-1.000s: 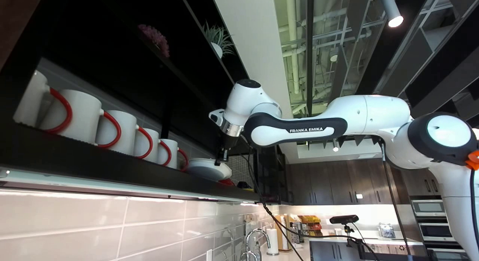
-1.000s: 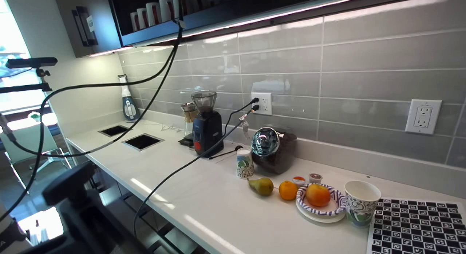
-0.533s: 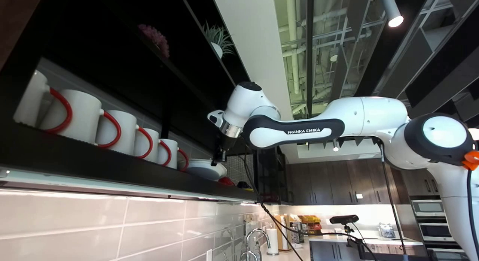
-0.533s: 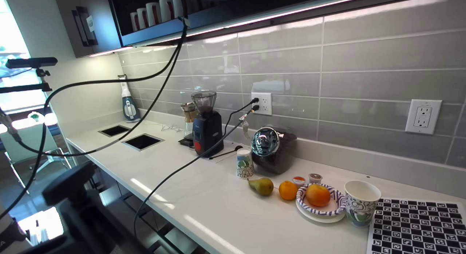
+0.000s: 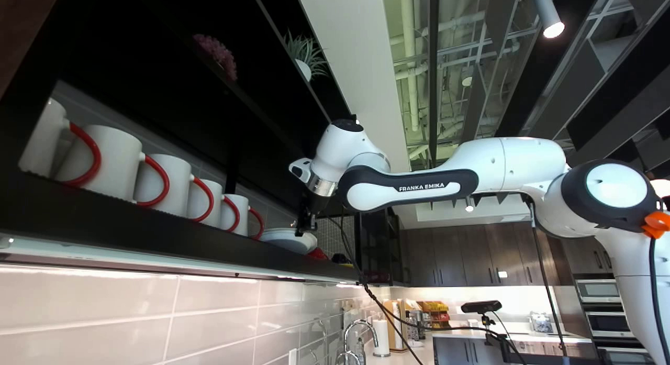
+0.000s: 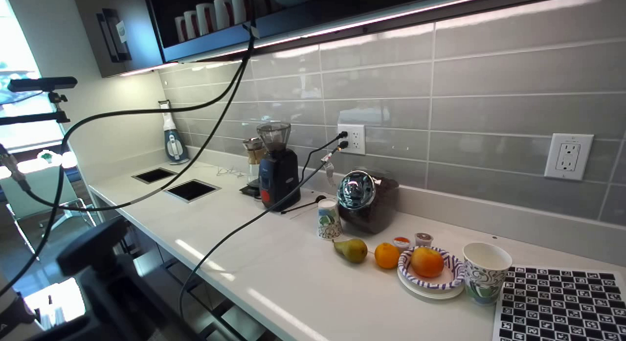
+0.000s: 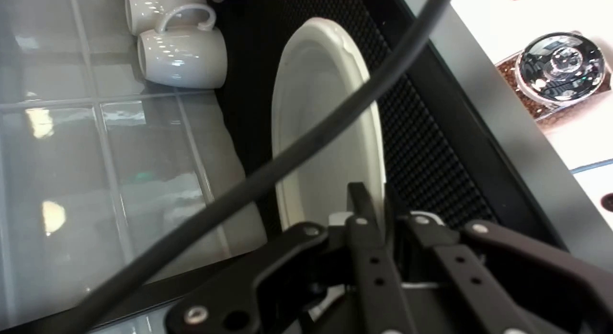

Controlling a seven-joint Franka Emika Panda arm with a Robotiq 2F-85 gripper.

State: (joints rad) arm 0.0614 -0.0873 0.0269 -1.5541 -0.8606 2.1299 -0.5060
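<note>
Both fingers [image 7: 361, 202] of the claw [image 7: 375, 195] stand close together, and we see the rim of a white plate [image 7: 313, 89] still in the narrow gap between them. One finger lies over the inner face, its partner along the outer side, and the claw is opening, starting to let go of the rim.

The plate is at the shelf [image 5: 172, 236], just past the row of white mugs [image 5: 178, 181] in an exterior view; whether its underside touches the shelf, we cannot tell. There its wide axis runs nearly along the shelf edge. In the wrist view we see it as a long oval, its axis running from the claw up to the far end, leaning slightly left. Its hollow face is turned toward the tiled wall [image 7: 148, 147], its outer side toward the black mesh [image 7: 421, 142]. A thick dark cable [image 7: 287, 156] crosses in front of it.
</note>
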